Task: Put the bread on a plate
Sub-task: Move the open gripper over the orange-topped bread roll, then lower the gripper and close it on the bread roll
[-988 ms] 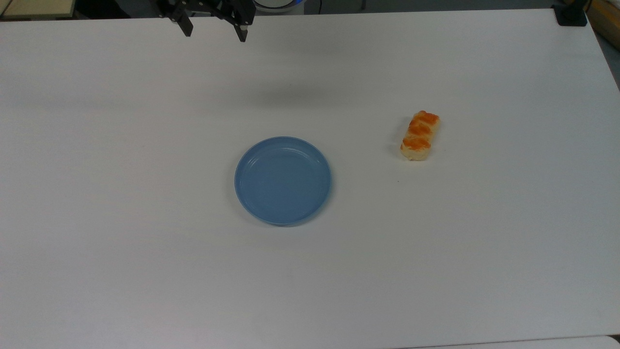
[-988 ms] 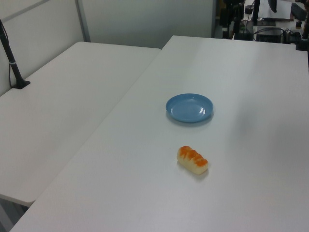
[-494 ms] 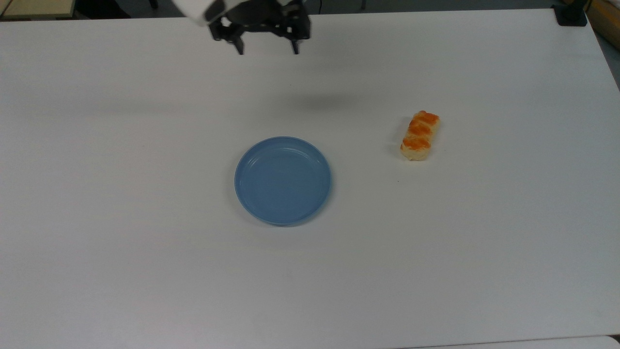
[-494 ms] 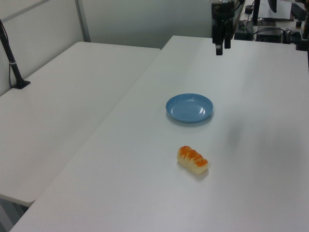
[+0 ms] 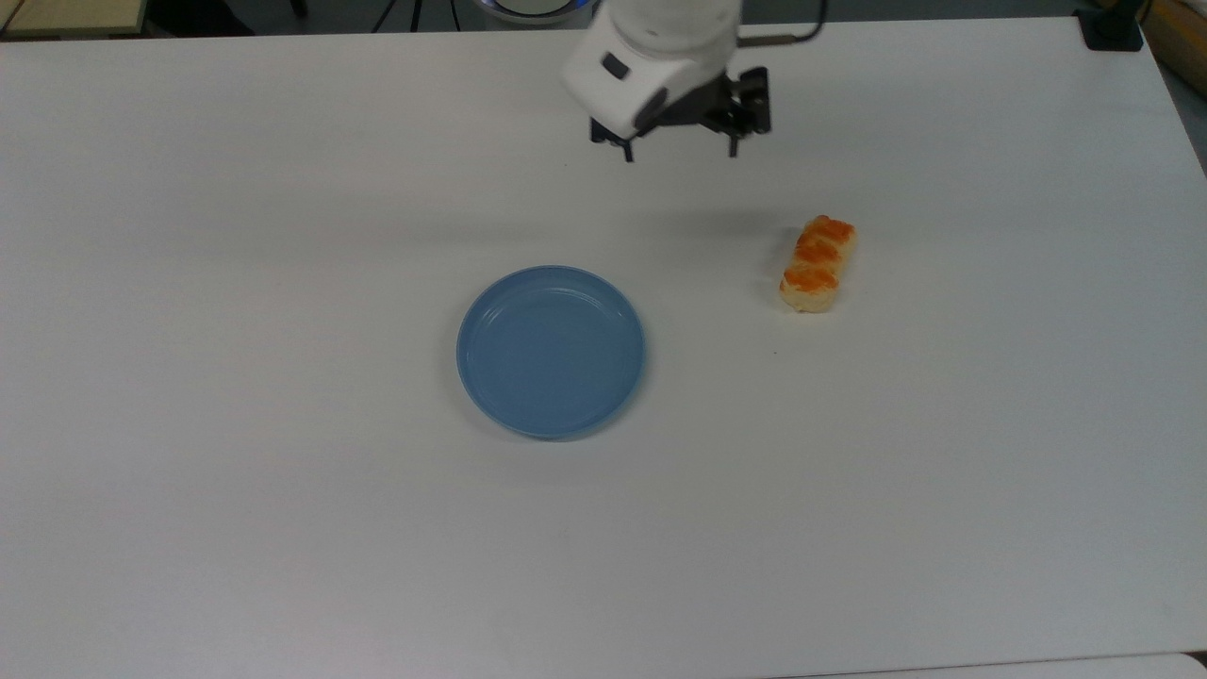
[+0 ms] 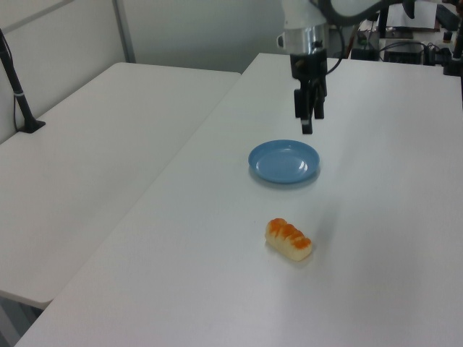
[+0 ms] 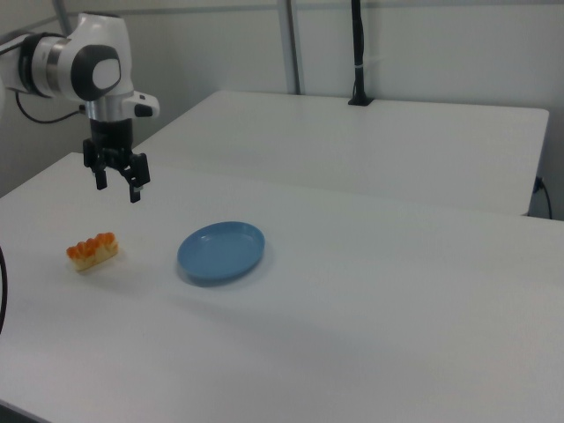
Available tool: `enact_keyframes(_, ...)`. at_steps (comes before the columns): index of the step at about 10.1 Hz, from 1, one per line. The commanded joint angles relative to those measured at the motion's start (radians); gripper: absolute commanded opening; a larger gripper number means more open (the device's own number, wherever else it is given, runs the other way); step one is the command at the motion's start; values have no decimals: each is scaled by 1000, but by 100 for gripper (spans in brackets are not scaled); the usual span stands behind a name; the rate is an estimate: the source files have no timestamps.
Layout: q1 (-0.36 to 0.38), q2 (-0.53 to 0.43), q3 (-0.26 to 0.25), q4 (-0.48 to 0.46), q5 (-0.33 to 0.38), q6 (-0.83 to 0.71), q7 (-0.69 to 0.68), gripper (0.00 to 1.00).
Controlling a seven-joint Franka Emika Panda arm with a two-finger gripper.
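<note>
Arm on its way to the bread, nothing held.

The gripper (image 5: 679, 149) hangs wide and empty above the table (image 5: 283, 528), likely spread to straddle the bread (image 5: 817, 263), which lies well apart from the plate (image 5: 551, 351), on the top view's right. Nothing stands between them.

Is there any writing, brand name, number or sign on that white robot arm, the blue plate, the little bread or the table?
None can be read.
Round light-blue plate: plain, no text.
Pale bread with orange-brown bumps: no label.
White table: no marks.
White arm housing above the black gripper: a small dark patch shows in the top view, with no legible letters.
</note>
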Motion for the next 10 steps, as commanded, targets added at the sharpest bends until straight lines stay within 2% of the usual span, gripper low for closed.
enact_keyframes(1,93,68,-17,-3,4,86,153,99)
enact_keyframes(3,132,115,-17,-1,4,147,297,98)
enact_keyframes(6,227,178,-17,2,-4,178,385,98)
enact_keyframes(8,247,230,-17,4,-48,261,473,98)
enact_keyframes(10,279,266,-18,7,-62,292,513,98)
